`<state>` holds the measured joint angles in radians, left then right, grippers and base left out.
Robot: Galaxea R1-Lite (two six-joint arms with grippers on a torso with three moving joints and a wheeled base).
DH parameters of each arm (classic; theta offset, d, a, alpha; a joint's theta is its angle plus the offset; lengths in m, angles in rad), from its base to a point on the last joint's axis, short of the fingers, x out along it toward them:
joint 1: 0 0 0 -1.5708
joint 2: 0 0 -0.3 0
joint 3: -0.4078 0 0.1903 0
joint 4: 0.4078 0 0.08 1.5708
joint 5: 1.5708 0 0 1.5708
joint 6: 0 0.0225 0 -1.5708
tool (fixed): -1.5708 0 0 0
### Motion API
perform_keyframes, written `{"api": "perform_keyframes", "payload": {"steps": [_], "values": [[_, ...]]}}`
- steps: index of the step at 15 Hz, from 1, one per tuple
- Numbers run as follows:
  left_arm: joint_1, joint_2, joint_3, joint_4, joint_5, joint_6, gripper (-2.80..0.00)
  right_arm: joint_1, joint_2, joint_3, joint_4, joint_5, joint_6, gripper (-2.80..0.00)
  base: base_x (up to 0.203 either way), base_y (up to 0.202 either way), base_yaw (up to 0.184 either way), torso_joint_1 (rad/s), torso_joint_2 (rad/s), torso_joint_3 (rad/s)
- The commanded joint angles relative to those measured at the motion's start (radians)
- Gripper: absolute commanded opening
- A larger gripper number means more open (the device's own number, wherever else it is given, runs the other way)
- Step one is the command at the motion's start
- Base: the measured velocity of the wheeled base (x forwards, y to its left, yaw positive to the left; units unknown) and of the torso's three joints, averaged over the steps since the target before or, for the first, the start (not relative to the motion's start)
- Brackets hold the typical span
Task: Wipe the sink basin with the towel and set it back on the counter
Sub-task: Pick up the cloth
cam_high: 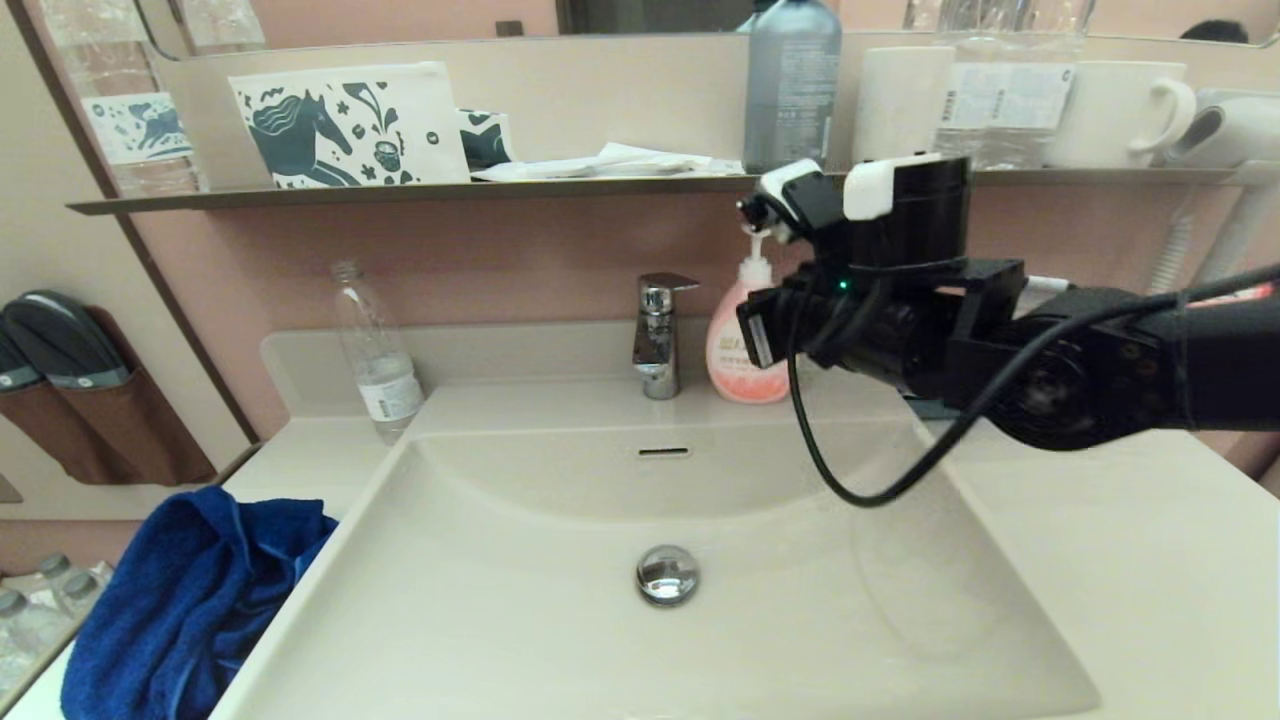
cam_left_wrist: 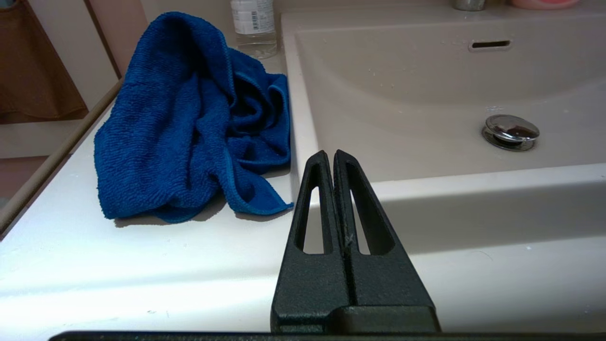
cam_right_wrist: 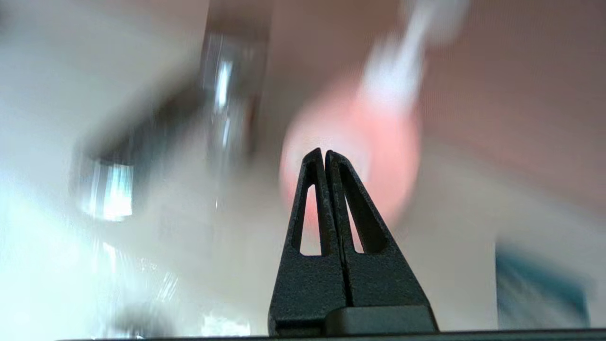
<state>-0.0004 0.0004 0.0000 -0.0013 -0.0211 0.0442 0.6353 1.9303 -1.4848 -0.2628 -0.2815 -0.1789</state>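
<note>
The royal-blue towel (cam_high: 190, 600) lies bunched on the counter (cam_high: 1150, 560) left of the sink basin (cam_high: 560, 620). The basin is bare, showing its chrome drain plug (cam_high: 667, 573) and overflow slot (cam_high: 664, 452). In the left wrist view the towel (cam_left_wrist: 189, 123) sits just beyond my left gripper (cam_left_wrist: 330, 154), which hovers shut and empty over the counter's front strip (cam_left_wrist: 142, 265) by the basin's near corner. My right arm (cam_high: 900, 330) reaches across above the basin's back right. Its gripper (cam_right_wrist: 325, 152) is shut and empty, pointing at the pink soap bottle (cam_right_wrist: 350, 156).
A chrome faucet (cam_high: 657, 335) and the pink soap bottle (cam_high: 745, 340) stand behind the basin, with a clear plastic bottle (cam_high: 378, 355) at the back left. A thin dark shelf (cam_high: 400, 190) above carries a printed pouch, a grey bottle and mugs.
</note>
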Motion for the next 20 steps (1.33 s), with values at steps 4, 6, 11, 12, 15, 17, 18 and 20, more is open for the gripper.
{"api": "perform_keyframes", "payload": {"steps": [4, 6, 11, 12, 15, 17, 18, 20], "values": [[-0.001, 0.0, 0.0, 0.0, 0.0, 0.0, -2.8, 0.006, -0.356, 0.387, -0.09, -0.011, 0.005, -2.8, 0.0, 0.0, 0.0, 0.0, 0.0, 0.0], [0.0, 0.0, 0.0, 0.0, 0.0, 0.0, -2.8, 0.018, -0.422, 0.434, -0.079, -0.012, 0.003, -2.8, 0.0, 0.0, 0.0, 0.0, 0.0, 0.0], [0.0, 0.0, 0.0, 0.0, 0.0, 0.0, -2.8, -0.072, -0.66, 0.623, 0.012, -0.048, -0.001, -2.8, 0.0, 0.0, 0.0, 0.0, 0.0, 0.0], [0.0, 0.0, 0.0, 0.0, 0.0, 0.0, -2.8, -0.122, -0.72, 0.663, 0.015, -0.069, -0.002, -2.8, 0.0, 0.0, 0.0, 0.0, 0.0, 0.0], [0.0, 0.0, 0.0, 0.0, 0.0, 0.0, -2.8, -0.314, -0.934, 0.796, 0.021, -0.087, -0.001, -2.8, 0.0, 0.0, 0.0, 0.0, 0.0, 0.0], [0.0, 0.0, 0.0, 0.0, 0.0, 0.0, -2.8, -0.421, -1.102, 0.87, 0.057, -0.085, -0.002, -2.8, 0.0, 0.0, 0.0, 0.0, 0.0, 0.0], [0.0, 0.0, 0.0, 0.0, 0.0, 0.0, -2.8, -0.455, -1.19, 0.896, 0.097, -0.085, -0.002, -2.8, 0.0, 0.0, 0.0, 0.0, 0.0, 0.0], [0.0, 0.0, 0.0, 0.0, 0.0, 0.0, -2.8, -0.49, -1.364, 0.929, 0.223, -0.096, -0.001, -2.8, 0.0, 0.0, 0.0, 0.0, 0.0, 0.0]]}}
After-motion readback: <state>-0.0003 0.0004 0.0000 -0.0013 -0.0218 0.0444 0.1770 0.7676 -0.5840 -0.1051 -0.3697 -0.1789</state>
